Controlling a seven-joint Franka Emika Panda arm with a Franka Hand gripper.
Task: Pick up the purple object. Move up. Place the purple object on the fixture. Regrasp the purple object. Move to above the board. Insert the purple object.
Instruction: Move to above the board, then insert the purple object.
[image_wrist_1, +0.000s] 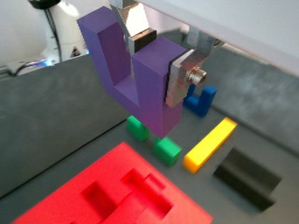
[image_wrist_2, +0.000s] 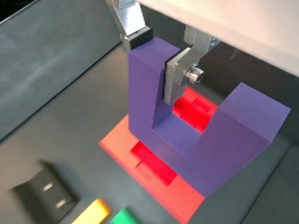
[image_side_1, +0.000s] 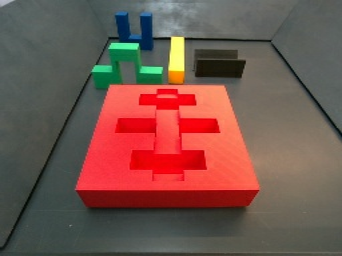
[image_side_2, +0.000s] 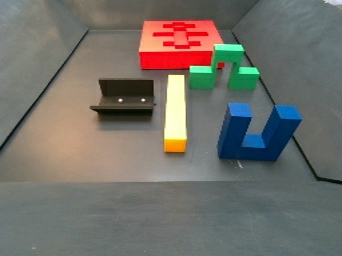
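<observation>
Purple block (image_wrist_1: 131, 66) sits clamped by one prong between the gripper's (image_wrist_1: 158, 63) plates, prongs up, in a wrist view; red board (image_wrist_1: 111, 194) lies below, toward six o'clock. Another wrist view shows board (image_wrist_2: 146, 162) directly beneath. Both side views show neither gripper nor block.

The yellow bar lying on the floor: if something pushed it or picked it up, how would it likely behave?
The yellow bar looks like a rigid, square-edged block, so it would probably slide rather than roll. Lying flat on a long side, it seems unlikely to tip. A push near one end would probably swing it toward the green arch or the fixture close by. The pincer is up holding the purple object.
</observation>
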